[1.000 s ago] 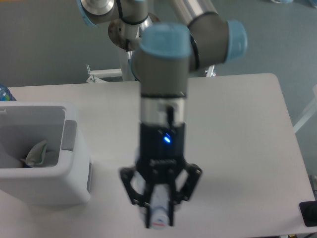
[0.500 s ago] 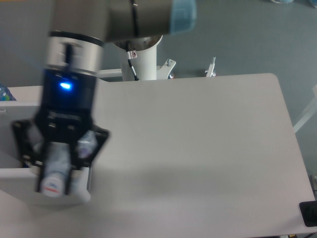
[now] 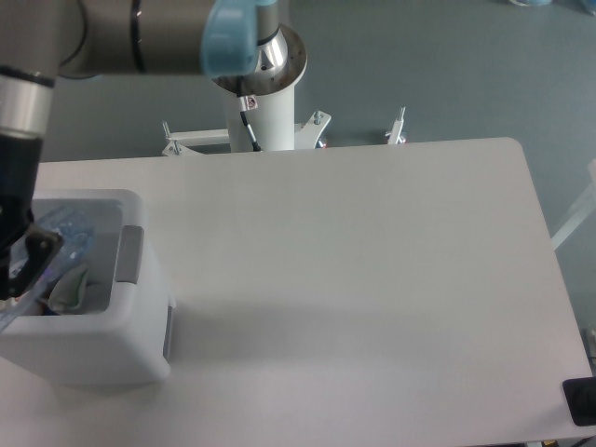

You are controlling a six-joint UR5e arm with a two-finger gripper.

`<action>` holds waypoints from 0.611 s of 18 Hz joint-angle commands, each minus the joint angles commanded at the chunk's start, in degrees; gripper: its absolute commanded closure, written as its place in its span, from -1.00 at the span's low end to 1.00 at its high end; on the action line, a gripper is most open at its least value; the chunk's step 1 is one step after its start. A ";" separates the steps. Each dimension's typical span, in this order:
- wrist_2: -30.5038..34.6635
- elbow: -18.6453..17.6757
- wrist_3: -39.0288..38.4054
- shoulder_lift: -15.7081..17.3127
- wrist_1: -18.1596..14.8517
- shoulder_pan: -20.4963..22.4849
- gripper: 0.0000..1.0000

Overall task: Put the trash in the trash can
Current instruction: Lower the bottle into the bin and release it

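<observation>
White counter, bin at left. Above its opening: bottle, tilted, beside dark fingers; grip impossible to tell. Inside: 1 crumpled wrapper.

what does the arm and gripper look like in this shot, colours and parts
The arm is a thick grey-silver tube with a light blue plastic cap at the joint and a round silver flange beside it. It rises from a white pedestal carrying a thin dark cable and a small red-and-white sticker. The gripper at the left edge is black, below a white wrist band, and only partly in frame.
</observation>
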 joint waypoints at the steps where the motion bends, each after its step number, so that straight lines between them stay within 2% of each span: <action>1: -0.09 0.09 0.35 0.00 0.00 0.00 -0.64; 2: -0.09 0.43 1.14 0.00 0.00 0.00 -1.00; 8: 0.87 0.26 1.67 2.28 -0.17 1.22 -1.00; 11: 8.07 0.26 2.54 3.25 -0.26 4.39 -1.00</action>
